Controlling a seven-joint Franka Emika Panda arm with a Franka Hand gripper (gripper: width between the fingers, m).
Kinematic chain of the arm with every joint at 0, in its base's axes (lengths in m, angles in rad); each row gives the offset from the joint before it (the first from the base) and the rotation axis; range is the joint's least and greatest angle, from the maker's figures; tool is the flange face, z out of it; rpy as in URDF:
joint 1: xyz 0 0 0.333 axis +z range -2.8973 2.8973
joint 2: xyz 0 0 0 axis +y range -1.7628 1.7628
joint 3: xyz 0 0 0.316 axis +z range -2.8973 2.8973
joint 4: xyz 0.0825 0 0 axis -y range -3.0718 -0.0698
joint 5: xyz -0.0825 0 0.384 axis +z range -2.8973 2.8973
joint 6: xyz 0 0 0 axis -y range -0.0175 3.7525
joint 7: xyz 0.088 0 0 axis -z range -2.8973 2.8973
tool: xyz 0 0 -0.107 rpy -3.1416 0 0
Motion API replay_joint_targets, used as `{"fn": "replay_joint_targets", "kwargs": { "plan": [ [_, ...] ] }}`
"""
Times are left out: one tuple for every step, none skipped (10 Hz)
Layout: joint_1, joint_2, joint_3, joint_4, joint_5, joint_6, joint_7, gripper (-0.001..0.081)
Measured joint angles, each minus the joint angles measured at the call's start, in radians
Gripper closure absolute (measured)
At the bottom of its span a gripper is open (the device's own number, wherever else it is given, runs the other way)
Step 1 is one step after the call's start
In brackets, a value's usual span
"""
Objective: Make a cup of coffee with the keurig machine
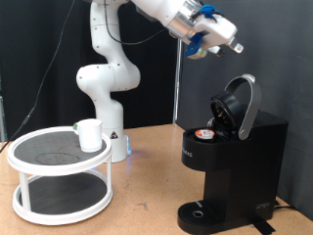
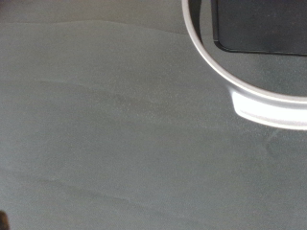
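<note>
The keurig machine (image 1: 235, 166) stands at the exterior view's right with its hinged lid (image 1: 240, 103) raised open. A small pod with an orange top (image 1: 203, 135) sits in the open chamber. The cup (image 1: 90, 134), a plain white mug, stands on the top tier of a white round shelf (image 1: 29, 157) at the exterior view's left. My gripper (image 1: 235, 45) hangs in the air above the open lid, apart from it, with nothing visible in it. The wrist view shows no fingers, only a silver curved rim around a dark surface (image 2: 225, 72) against grey.
The arm's white base (image 1: 106, 88) stands behind the shelf. The shelf has a lower tier (image 1: 59, 196) with nothing on it. A light grey pole (image 1: 178, 88) rises behind the machine. The wooden tabletop (image 1: 147, 186) lies between shelf and machine.
</note>
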Motion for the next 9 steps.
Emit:
{"fn": "replay_joint_targets", "kwargs": {
  "plan": [
    [0.000, 0.000, -0.001, -0.002, 0.000, 0.000, -0.004, 0.0072],
    [-0.001, 0.000, -0.003, -0.001, 0.000, -0.026, 0.003, 0.0072],
    [-0.001, 0.003, -0.004, 0.007, -0.011, -0.070, 0.046, 0.0072],
    [0.000, 0.008, 0.005, 0.024, -0.037, -0.080, 0.099, 0.0072],
    [0.002, 0.015, 0.026, 0.040, -0.046, -0.060, 0.130, 0.0072],
    [0.006, 0.022, 0.051, 0.057, -0.060, -0.041, 0.156, 0.0072],
    [0.011, 0.031, 0.077, 0.075, -0.081, -0.019, 0.175, 0.0072],
    [0.015, 0.044, 0.102, 0.095, -0.110, -0.010, 0.189, 0.0072],
    [0.019, 0.057, 0.127, 0.115, -0.140, -0.010, 0.209, 0.0072]
  ]
}}
